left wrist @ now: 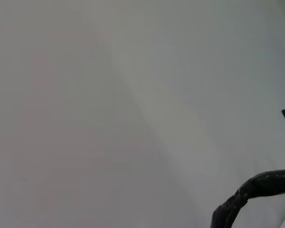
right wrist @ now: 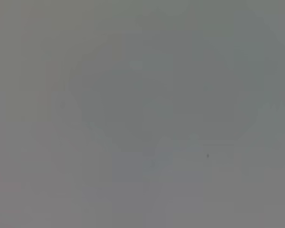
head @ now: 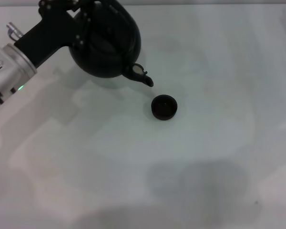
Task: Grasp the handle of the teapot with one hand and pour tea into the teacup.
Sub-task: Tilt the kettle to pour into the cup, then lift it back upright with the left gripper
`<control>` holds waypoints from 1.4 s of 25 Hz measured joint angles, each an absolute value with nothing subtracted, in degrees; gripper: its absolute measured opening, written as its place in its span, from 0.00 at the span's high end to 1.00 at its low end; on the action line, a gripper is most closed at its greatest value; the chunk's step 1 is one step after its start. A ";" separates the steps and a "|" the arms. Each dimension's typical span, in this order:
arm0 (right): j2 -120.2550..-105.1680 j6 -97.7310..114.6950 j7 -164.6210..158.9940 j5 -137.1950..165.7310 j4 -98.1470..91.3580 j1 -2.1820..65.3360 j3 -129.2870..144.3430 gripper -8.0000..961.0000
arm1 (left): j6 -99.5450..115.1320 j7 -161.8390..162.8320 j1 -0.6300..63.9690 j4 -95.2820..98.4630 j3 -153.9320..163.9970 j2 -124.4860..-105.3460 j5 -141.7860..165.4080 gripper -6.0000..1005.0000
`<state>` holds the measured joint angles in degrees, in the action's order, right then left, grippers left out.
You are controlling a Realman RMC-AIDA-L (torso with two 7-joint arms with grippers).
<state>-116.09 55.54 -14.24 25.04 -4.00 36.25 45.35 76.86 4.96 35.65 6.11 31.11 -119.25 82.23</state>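
The matte-black teapot (head: pixel 107 45) hangs left of centre near the top edge in the head view, tilted with its spout (head: pixel 142 75) pointing down towards the teacup. My left gripper (head: pixel 84 14) is at the pot's top, shut on the handle, which is mostly hidden there. A piece of the rough dark handle (left wrist: pixel 256 187) shows in the left wrist view. The small dark teacup (head: pixel 164 107) stands on the table just past and below the spout tip, apart from it. My right gripper is out of view.
The white table (head: pixel 205 157) runs under everything. The left arm's silver and black wrist (head: pixel 19 52) reaches in from the left edge. The right wrist view shows only blank grey surface.
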 joint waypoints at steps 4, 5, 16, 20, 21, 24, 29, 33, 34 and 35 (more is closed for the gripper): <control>-116.09 55.54 -14.24 25.04 -4.00 36.29 45.35 0.10 | 76.55 3.32 36.60 5.77 31.11 -119.38 82.23 0.89; -116.10 55.54 -14.24 25.05 -4.02 36.31 45.35 0.10 | 76.53 2.91 36.73 5.71 31.11 -119.40 82.23 0.89; -116.19 55.54 -14.31 24.68 -4.34 37.24 45.35 0.10 | 75.95 0.06 38.52 4.70 34.59 -119.27 82.20 0.89; -116.19 55.54 -14.32 24.64 -4.34 37.48 45.34 0.10 | 74.82 0.03 38.89 4.79 34.72 -119.26 82.18 0.89; -116.19 55.54 -14.32 24.62 -4.32 37.55 45.33 0.10 | 74.72 -0.16 38.91 4.80 34.71 -119.26 82.18 0.89; -116.19 55.56 -14.33 24.32 -4.25 37.69 45.26 0.10 | 74.21 -1.56 38.96 4.83 34.72 -119.26 82.17 0.89; -116.19 55.62 -14.33 23.82 -4.17 37.85 45.25 0.10 | 73.77 -2.77 39.26 4.83 34.72 -119.26 82.17 0.90; -116.19 55.73 -14.33 23.81 -4.14 37.86 45.26 0.10 | 73.65 -2.80 39.67 4.83 34.72 -119.26 82.17 0.89; -116.19 55.74 -14.33 23.81 -4.13 37.86 45.26 0.10 | 73.58 -2.80 39.73 4.83 34.72 -119.26 82.17 0.89; -116.19 55.77 -14.33 23.81 -4.13 37.83 45.26 0.10 | 73.48 -2.81 39.80 4.83 34.72 -119.26 82.17 0.89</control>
<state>-116.19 55.77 -14.33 23.81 -4.13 37.83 45.26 73.48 -2.81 39.80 4.83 34.72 -119.26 82.17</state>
